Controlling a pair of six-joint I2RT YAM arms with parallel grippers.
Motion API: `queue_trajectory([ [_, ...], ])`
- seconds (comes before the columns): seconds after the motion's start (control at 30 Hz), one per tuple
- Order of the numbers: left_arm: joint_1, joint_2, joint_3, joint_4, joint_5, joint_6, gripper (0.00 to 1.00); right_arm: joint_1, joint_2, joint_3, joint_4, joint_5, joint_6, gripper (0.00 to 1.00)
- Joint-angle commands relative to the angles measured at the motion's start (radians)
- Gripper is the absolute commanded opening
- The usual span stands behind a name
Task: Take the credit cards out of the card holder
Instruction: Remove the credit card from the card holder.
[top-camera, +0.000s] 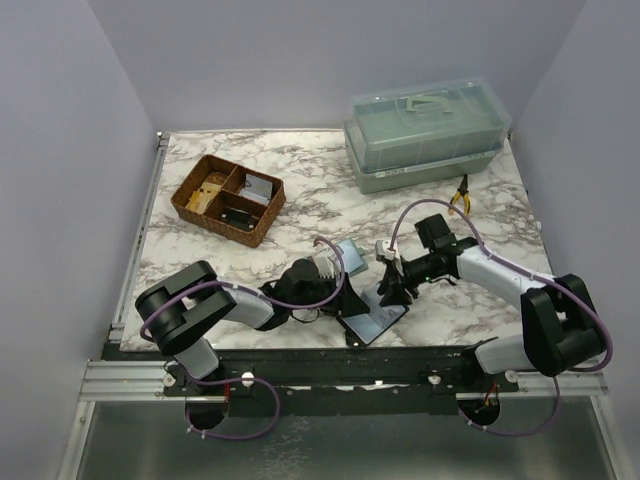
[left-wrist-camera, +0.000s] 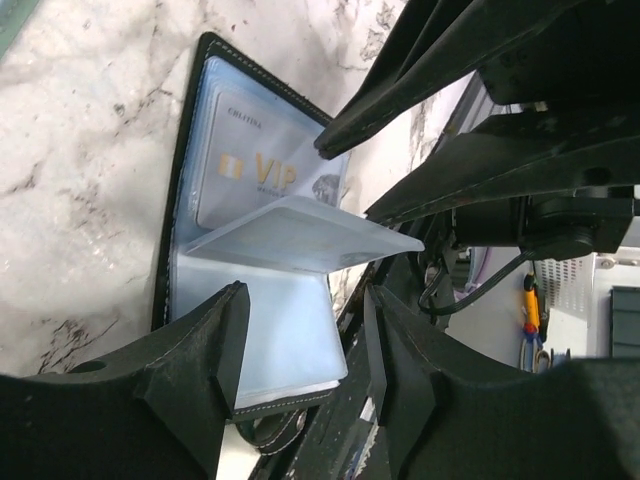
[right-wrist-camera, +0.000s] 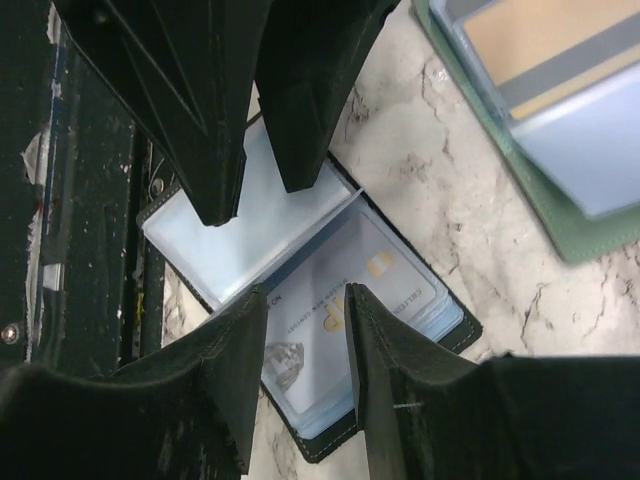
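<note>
Your holder (top-camera: 378, 318) lies open and flat at the near edge of the worktop (top-camera: 300, 170), about midway along it, with both arms bent in over it. Inside its clear sleeves sits a pale blue card (left-wrist-camera: 255, 165). It carries "VIP" in gold beside a small gold chip mark, and the fine line above looks like "CHLITINA". One clear sleeve leaf (left-wrist-camera: 300, 240) stands up from the fold, between the card half and the other half.

Your left end effector (left-wrist-camera: 303, 300) has its fingers apart, straddling the half without the printed card and clamped on nothing. Your right end effector (right-wrist-camera: 305, 300) hangs over the VIP card, also with its fingers apart, and the card face shows in the gap between them. Its tips are close to the card's edge, but they do not touch it.

A wicker tray (top-camera: 228, 200) sits towards the far left corner and a lidded green box (top-camera: 425, 135) at the far right. Pliers (top-camera: 460, 195) lie just in front of the box.
</note>
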Motion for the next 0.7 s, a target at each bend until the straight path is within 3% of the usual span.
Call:
queue_trajectory([
  [0.0, -0.007, -0.025, -0.037, 0.057, -0.030, -0.019, 0.55, 0.012, 0.023, 0.049, 0.000, -0.048, 0.061, 0.43],
  [0.23, -0.012, 0.014, -0.073, 0.167, -0.030, -0.070, 0.51, 0.011, 0.126, 0.138, -0.078, -0.082, 0.195, 0.42],
  [0.37, -0.015, 0.047, -0.077, 0.212, -0.028, -0.088, 0.50, 0.022, 0.227, 0.215, -0.191, -0.110, 0.181, 0.40],
  [0.67, -0.016, 0.058, -0.090, 0.238, -0.041, -0.093, 0.50, 0.025, 0.300, 0.259, -0.240, -0.111, 0.218, 0.43],
])
